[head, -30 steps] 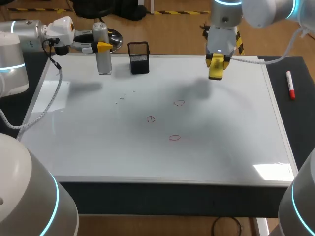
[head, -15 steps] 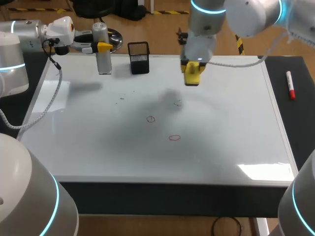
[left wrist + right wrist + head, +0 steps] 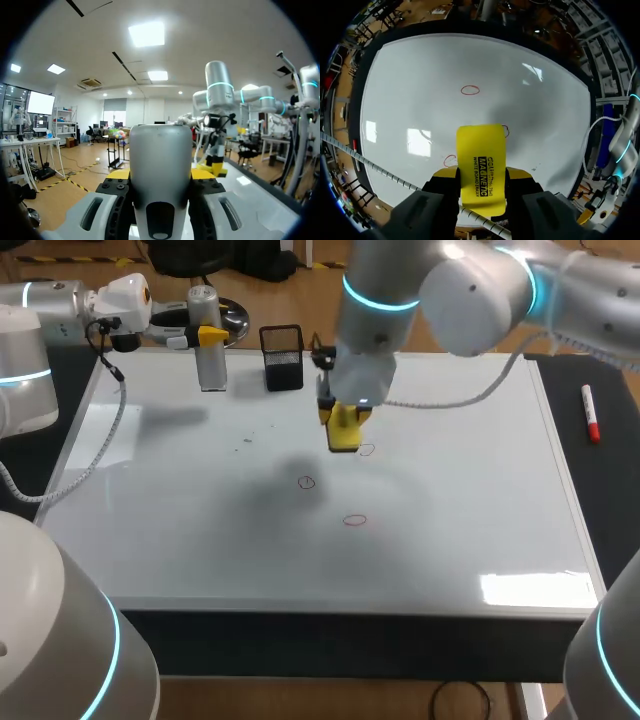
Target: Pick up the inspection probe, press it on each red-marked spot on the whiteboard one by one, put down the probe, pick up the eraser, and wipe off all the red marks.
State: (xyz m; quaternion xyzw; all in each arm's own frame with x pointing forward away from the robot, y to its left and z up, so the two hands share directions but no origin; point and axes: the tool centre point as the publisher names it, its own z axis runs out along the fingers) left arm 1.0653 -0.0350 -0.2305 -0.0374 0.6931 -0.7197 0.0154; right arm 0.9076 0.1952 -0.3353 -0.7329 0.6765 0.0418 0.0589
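The inspection probe point(image 3: 207, 340), a grey upright cylinder, is at the whiteboard's point(image 3: 180, 540) far left corner with my left gripper point(image 3: 208, 337) shut on it. In the left wrist view the probe point(image 3: 160, 155) fills the space between that gripper's point(image 3: 160, 173) fingers. My right gripper point(image 3: 343, 418) is shut on the yellow eraser point(image 3: 345, 435), just above the board beside the farthest red mark point(image 3: 366, 450). Two more red marks point(image 3: 306, 482) point(image 3: 354, 521) lie nearer the front. In the right wrist view the eraser point(image 3: 481, 150) sticks out ahead of the gripper point(image 3: 482, 175), with one red mark point(image 3: 506, 131) at its edge.
A black mesh holder point(image 3: 282, 358) stands at the board's far edge, between the two grippers. A red marker pen point(image 3: 591, 412) lies on the dark table to the right of the board. A few small dark specks point(image 3: 247, 439) dot the board left of centre.
My right arm has swung left and a little forward with the eraser, from the board's far right to beside the farthest red mark. The left arm and probe have not moved.
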